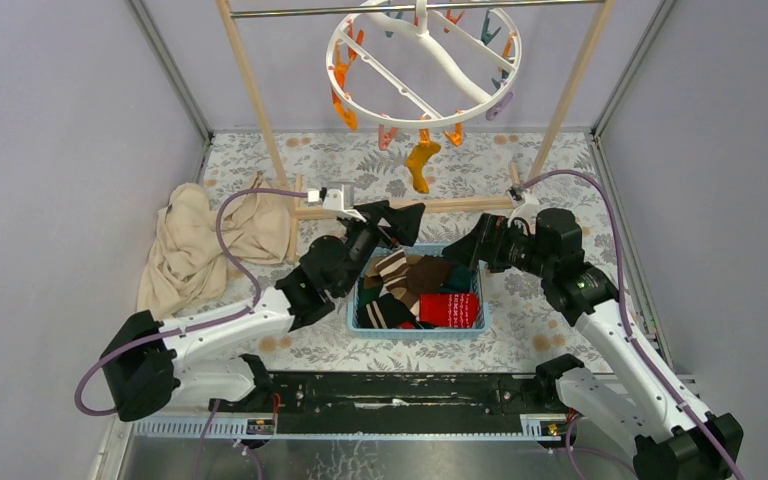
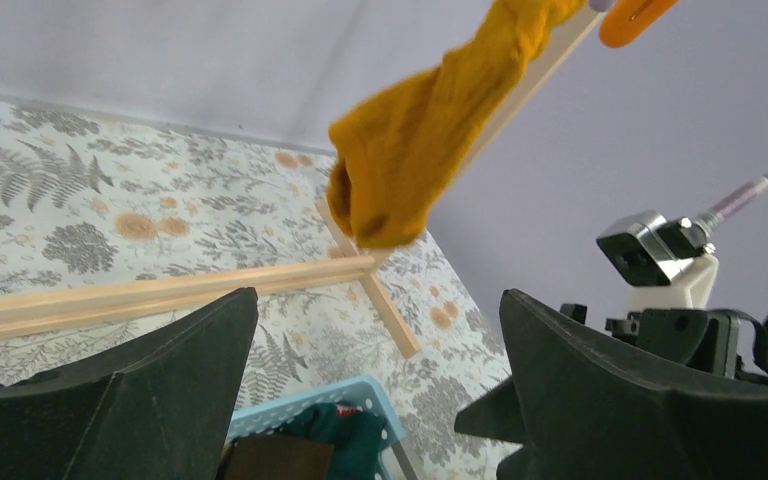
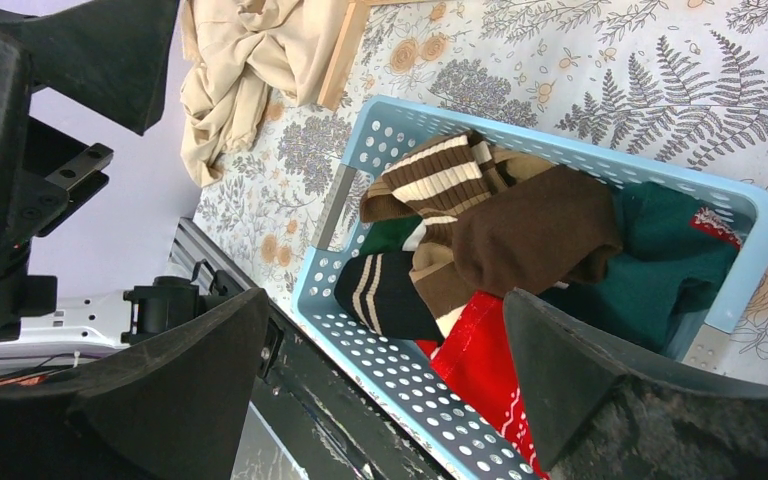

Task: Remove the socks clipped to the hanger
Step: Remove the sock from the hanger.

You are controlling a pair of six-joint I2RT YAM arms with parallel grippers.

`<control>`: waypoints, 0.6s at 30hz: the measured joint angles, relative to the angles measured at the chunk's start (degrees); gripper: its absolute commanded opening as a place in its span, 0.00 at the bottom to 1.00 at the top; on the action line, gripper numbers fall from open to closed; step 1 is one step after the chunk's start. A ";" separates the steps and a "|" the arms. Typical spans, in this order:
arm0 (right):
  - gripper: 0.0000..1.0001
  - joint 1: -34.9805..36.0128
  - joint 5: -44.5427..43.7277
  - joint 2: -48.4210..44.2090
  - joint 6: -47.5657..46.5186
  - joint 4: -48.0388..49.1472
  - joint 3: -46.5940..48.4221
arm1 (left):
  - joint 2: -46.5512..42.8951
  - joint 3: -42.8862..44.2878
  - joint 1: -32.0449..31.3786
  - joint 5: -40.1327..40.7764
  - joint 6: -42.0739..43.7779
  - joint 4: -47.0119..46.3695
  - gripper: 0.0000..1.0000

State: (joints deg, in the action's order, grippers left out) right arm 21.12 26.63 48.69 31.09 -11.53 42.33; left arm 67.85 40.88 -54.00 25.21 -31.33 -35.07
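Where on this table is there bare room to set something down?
Bare tabletop lies behind the wooden rack bar, under the hanger, and in the far right corner. Crowded: the basket full of socks, beige cloth at left.

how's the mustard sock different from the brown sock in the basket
The mustard sock hangs clipped to the hanger; the brown sock lies in the blue basket. The mustard sock dangles alone; the brown sock is piled among other socks. Both are small fabric socks.

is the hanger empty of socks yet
No, one mustard sock hangs from an orange clip on the hanger's near rim.
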 measured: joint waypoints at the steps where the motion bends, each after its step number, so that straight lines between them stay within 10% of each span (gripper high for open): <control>1: 0.93 0.00 0.00 -0.07 0.00 0.00 0.00 | 0.61 0.83 -0.81 1.95 0.70 -0.22 0.99; 11: 0.73 0.00 1.07 -1.25 0.02 -0.11 -0.13 | 9.86 10.91 -7.39 15.82 8.96 -1.11 0.98; 18: 0.67 0.00 1.51 -3.63 0.00 -1.20 -0.61 | 12.92 13.66 -7.96 20.52 12.74 -0.94 0.69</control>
State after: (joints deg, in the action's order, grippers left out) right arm 21.12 28.14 45.06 31.09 -12.73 41.71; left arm 80.77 54.54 -61.95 45.74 -18.59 -36.01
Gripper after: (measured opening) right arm 0.691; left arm 0.783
